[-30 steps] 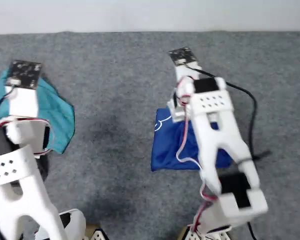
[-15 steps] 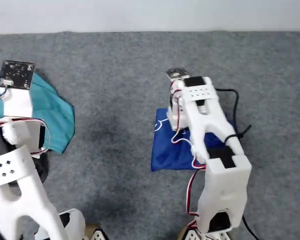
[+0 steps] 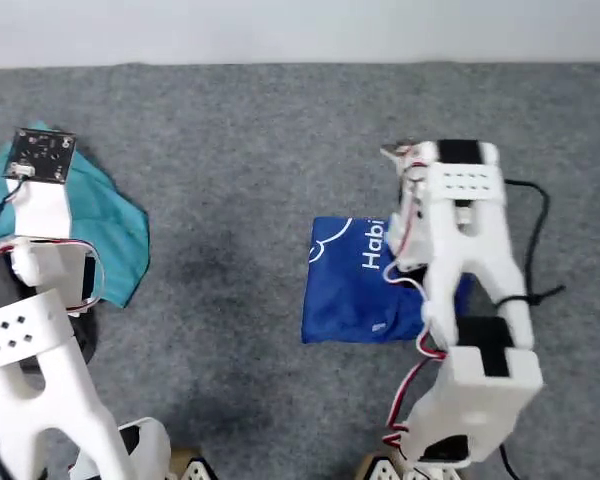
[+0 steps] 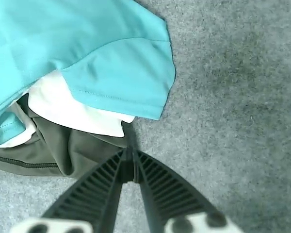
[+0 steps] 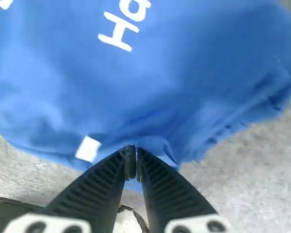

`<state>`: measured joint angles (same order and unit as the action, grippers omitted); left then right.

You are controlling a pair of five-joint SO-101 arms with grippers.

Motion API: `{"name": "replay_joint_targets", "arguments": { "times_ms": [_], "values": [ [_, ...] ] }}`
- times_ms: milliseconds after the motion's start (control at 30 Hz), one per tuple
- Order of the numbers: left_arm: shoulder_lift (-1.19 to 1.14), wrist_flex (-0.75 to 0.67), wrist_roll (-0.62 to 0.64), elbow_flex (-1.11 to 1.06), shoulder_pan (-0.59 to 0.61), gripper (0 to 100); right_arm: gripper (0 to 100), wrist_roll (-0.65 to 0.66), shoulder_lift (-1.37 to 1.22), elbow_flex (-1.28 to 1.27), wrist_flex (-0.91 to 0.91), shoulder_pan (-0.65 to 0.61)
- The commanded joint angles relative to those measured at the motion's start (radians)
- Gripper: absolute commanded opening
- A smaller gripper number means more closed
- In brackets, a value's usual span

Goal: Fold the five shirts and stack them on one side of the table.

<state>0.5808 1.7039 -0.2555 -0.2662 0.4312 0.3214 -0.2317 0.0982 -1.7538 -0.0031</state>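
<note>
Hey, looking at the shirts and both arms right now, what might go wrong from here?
The teal shirt lies loosely over a white shirt and a dark shirt; a pinch by the left gripper may drag several at once.
The blue shirt sits apart from that pile; carrying it over could undo its fold.
The right gripper is shut over it, so lowering may just push cloth.

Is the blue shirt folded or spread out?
Folded. The blue shirt lies on the table as a compact rectangle with straight edges, and no sleeves stick out.
</note>
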Motion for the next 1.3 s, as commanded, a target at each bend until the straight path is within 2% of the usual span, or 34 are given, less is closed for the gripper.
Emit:
{"name": "replay_joint_targets", "arguments": {
  "times_ms": [0,133,267,433,567,767,967,1100,1267],
  "values": [
    [0.025,-0.023,-0.008,0.007,0.003,0,1.5,0.061,0.119,-0.043,-0.041,0.064],
    [0.025,-0.023,-0.008,0.007,0.002,0,1.5,0.06,0.182,-0.032,0.005,0.018],
    [0.025,-0.023,-0.008,0.007,0.002,0,1.7,-0.041,0.2,-0.023,0.134,-0.094],
    [0.025,-0.023,-0.008,0.007,0.003,0,1.5,-0.072,0.11,-0.078,0.278,-0.173],
    [0.031,-0.02,-0.008,0.008,0.006,0,1.5,-0.068,-0.019,-0.091,0.182,-0.127],
    [0.032,-0.021,-0.009,0.008,0.008,0,1.4,-0.037,-0.101,-0.094,-0.028,0.035],
    [0.026,-0.023,-0.009,0.008,0.006,0,1.3,0.072,-0.028,-0.184,-0.042,0.191],
    [0.025,-0.023,-0.009,0.007,0.002,0,1.3,0.092,0.035,-0.232,-0.044,0.18],
    [0.025,-0.023,-0.009,0.007,0.002,0,1.3,0.087,0.179,-0.233,-0.041,0.065]
  ]
}}
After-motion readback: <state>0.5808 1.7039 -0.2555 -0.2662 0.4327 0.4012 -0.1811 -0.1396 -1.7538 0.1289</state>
